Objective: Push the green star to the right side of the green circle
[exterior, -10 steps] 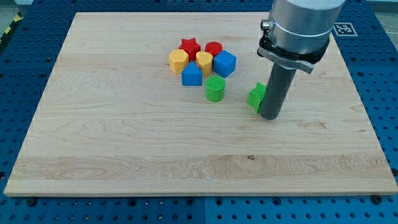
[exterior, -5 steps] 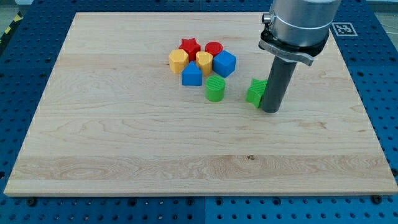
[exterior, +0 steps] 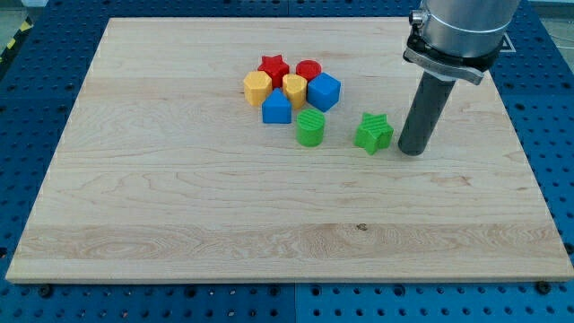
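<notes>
Though unlabelled, green star [exterior: 373, 133] beside my tip [exterior: 411, 151]

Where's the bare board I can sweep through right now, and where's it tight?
Free: the whole view's left, and the bottom below the green circle and green star. Some room right of my tip, which stands just right of the star. Tight: the cluster above the circle, from yellow block and red star to blue cube. A narrow gap separates circle and star.

Green star [exterior: 373, 133] and green circle [exterior: 310, 129]; red star [exterior: 273, 65], red circle [exterior: 308, 69], two yellow blocks [exterior: 257, 87], two blue blocks [exterior: 324, 91]; pale wood-grain counter [exterior: 179, 197].
</notes>
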Available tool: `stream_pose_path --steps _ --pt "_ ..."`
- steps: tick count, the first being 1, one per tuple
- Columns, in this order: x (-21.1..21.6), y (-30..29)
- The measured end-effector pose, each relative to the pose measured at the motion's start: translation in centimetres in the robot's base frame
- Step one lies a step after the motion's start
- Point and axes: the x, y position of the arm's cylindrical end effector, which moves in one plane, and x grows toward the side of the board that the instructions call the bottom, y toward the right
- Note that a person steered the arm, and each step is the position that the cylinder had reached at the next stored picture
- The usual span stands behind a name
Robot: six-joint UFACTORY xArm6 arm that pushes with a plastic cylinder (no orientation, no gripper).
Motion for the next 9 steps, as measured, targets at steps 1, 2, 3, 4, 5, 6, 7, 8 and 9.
stream_pose_path --steps 1,2,3,4,5,6,7,8,9 --pt "0.0 -0.2" --pt "0.0 -1.1" --pt "0.0 -2.5" --pt "-0.7 -5.5" --pt "-1.7 -5.8" --pt "-1.4 -3.3" --pt "-1.6 -2.5" --pt "-2.6 -5.9" --pt "-3.2 -6.6"
